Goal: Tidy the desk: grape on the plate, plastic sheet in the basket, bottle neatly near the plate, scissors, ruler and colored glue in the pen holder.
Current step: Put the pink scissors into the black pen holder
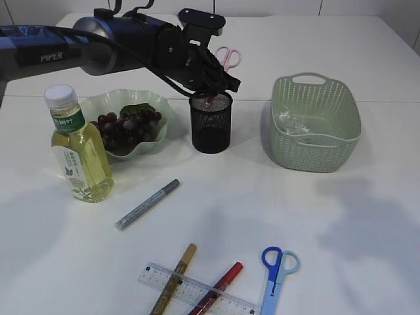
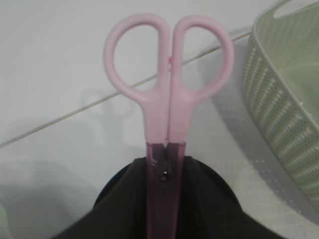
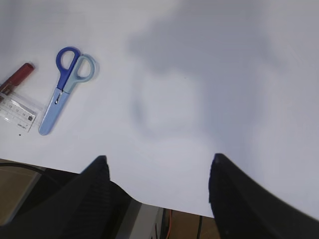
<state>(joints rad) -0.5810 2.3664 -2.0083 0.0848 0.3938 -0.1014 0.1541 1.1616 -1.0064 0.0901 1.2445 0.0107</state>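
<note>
My left gripper (image 1: 211,84) is shut on pink scissors (image 1: 228,57) and holds them by the blade end, handles up, over the black mesh pen holder (image 1: 211,131). In the left wrist view the scissors (image 2: 168,99) stand between the jaws (image 2: 166,199). Grapes (image 1: 128,125) lie on the green plate (image 1: 98,105). The bottle (image 1: 79,147) stands beside the plate. The plastic sheet (image 1: 292,123) lies in the green basket (image 1: 315,125). Blue scissors (image 1: 275,272), a ruler (image 1: 197,287) and silver (image 1: 147,204), gold (image 1: 174,279) and red (image 1: 216,287) glue pens lie on the table. My right gripper (image 3: 157,164) is open and empty.
The basket's wall (image 2: 284,99) is close on the right of the pink scissors. The right wrist view shows the blue scissors (image 3: 65,89), the red pen's end (image 3: 17,77), the ruler's end (image 3: 17,112) and the table's front edge.
</note>
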